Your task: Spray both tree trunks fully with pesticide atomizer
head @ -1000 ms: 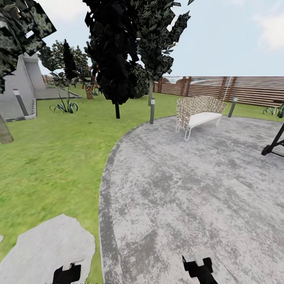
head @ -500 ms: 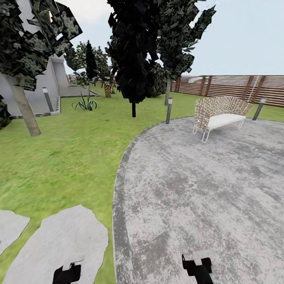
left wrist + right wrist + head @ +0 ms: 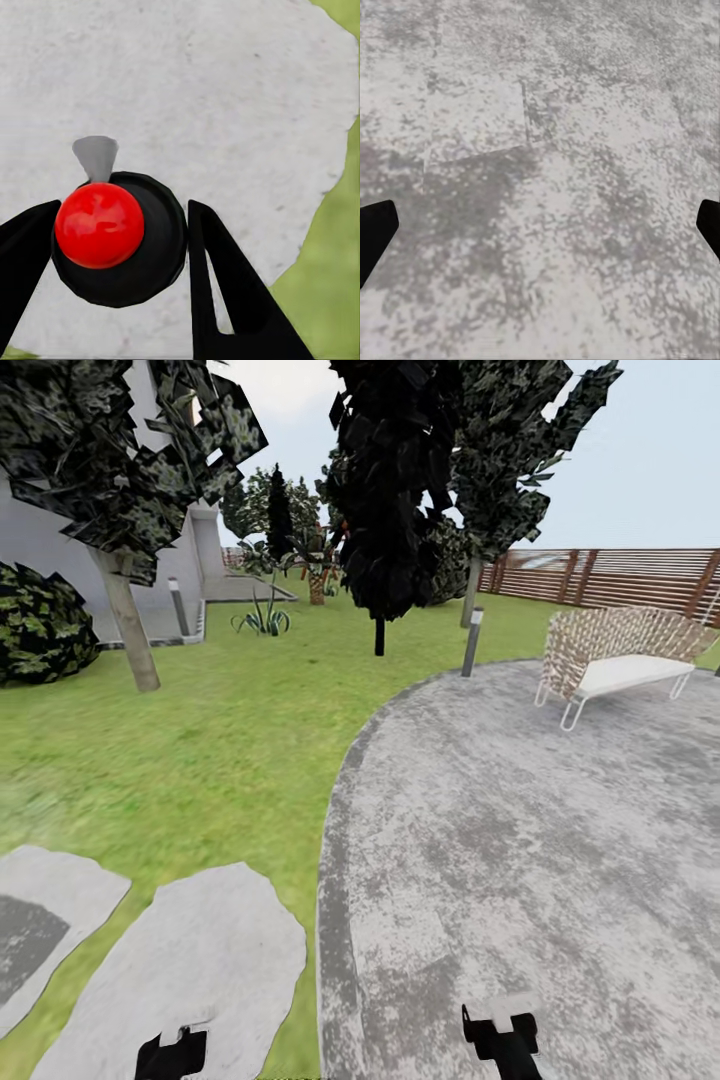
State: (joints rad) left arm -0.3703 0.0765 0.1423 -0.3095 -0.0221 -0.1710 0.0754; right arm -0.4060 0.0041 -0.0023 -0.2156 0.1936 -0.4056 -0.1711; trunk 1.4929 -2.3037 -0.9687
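The pesticide atomizer, a black round bottle with a red top, sits between the fingers of my left gripper, which is shut on it above a pale stepping stone. In the head view the left gripper shows at the bottom edge. My right gripper hangs open over the speckled concrete floor, holding nothing. One tree trunk rises from the lawn at the left. A second tree trunk stands beyond the paving, beside a black conifer.
Grey stepping stones lie on the grass at lower left. A bollard lamp stands at the paving's far rim and a wicker bench on its right. A dark bush and a slat fence border the lawn.
The whole view has swung left, so the scene slid right: the left tree's trunk and a bush came into view and the bench moved toward the right edge. Both grippers look unchanged.
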